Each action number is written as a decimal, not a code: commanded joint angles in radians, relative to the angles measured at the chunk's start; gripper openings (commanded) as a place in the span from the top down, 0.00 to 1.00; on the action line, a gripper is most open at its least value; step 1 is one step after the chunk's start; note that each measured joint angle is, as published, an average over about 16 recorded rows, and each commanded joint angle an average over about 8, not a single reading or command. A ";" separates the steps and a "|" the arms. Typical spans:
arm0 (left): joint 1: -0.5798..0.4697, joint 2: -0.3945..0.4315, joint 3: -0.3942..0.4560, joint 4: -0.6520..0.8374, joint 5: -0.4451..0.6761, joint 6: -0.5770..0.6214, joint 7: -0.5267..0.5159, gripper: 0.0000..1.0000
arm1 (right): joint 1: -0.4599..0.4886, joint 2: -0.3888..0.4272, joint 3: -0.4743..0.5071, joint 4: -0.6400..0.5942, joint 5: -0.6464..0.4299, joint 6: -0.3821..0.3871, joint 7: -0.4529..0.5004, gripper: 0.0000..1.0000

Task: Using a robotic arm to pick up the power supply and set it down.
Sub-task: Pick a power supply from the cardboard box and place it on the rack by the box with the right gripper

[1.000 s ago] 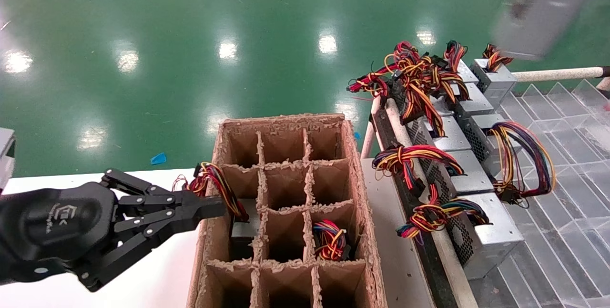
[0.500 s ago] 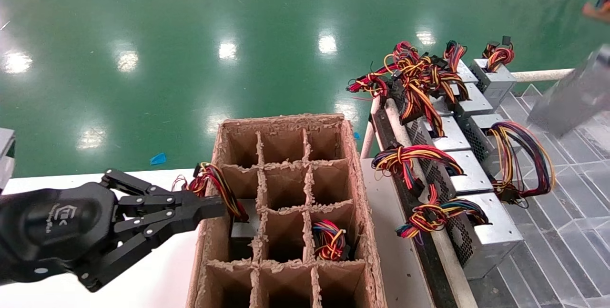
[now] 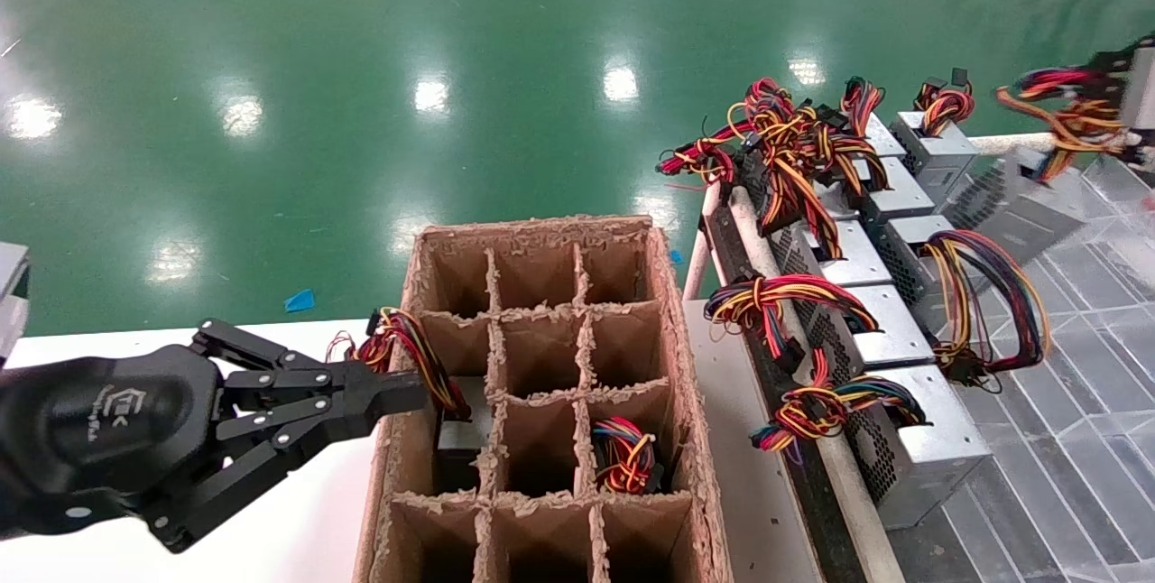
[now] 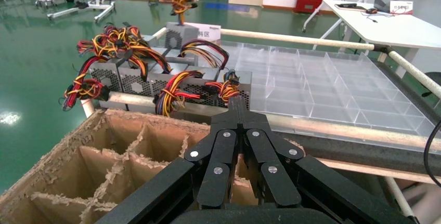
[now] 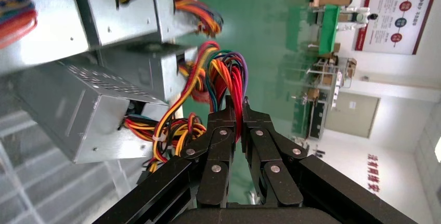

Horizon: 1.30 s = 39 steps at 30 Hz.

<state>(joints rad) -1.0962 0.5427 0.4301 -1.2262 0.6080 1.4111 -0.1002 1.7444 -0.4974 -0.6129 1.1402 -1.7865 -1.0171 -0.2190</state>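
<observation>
My right gripper (image 5: 235,104) is shut on the looped red, orange and purple wires (image 5: 229,76) of a power supply (image 5: 86,112), a silver box with a mesh vent. In the head view this power supply (image 3: 1020,195) hangs tilted by its wires (image 3: 1069,109) at the far right, over the clear tray and beside the far end of the row of units. My left gripper (image 3: 411,389) is shut on the red and yellow wires of another unit, its tips at the left wall of the cardboard divider box (image 3: 541,226); the left wrist view shows the same gripper (image 4: 238,104).
Several more power supplies (image 3: 866,258) with wire bundles stand in a row along the padded rail. A clear compartment tray (image 3: 1065,384) lies right of them. Two cells of the divider box hold units with wires (image 3: 627,452). A white table (image 3: 298,529) is under my left arm.
The held power supply has come down from the upper right corner and swung so that it now hangs by its wires just above the tray. My left arm has not moved.
</observation>
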 commanded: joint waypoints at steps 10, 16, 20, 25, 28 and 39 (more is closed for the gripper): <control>0.000 0.000 0.000 0.000 0.000 0.000 0.000 1.00 | 0.021 -0.052 0.019 -0.127 0.091 -0.003 -0.127 1.00; 0.000 0.000 0.000 0.000 0.000 0.000 0.000 1.00 | 0.038 -0.063 0.022 -0.133 0.121 -0.037 -0.160 1.00; 0.000 0.000 0.000 0.000 0.000 0.000 0.000 1.00 | 0.043 -0.067 0.021 -0.138 0.124 -0.044 -0.159 1.00; 0.000 0.000 0.000 0.000 0.000 0.000 0.000 1.00 | 0.052 -0.079 0.010 -0.185 0.079 -0.017 -0.151 1.00; 0.000 0.000 0.000 0.000 0.000 0.000 0.000 1.00 | 0.066 -0.095 0.001 -0.230 0.041 0.005 -0.146 1.00; 0.000 0.000 0.000 0.000 0.000 0.000 0.000 1.00 | 0.105 -0.155 -0.009 -0.369 0.013 0.036 -0.205 1.00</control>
<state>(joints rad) -1.0962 0.5427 0.4301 -1.2262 0.6080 1.4110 -0.1002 1.8484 -0.6519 -0.6206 0.7729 -1.7706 -0.9813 -0.4280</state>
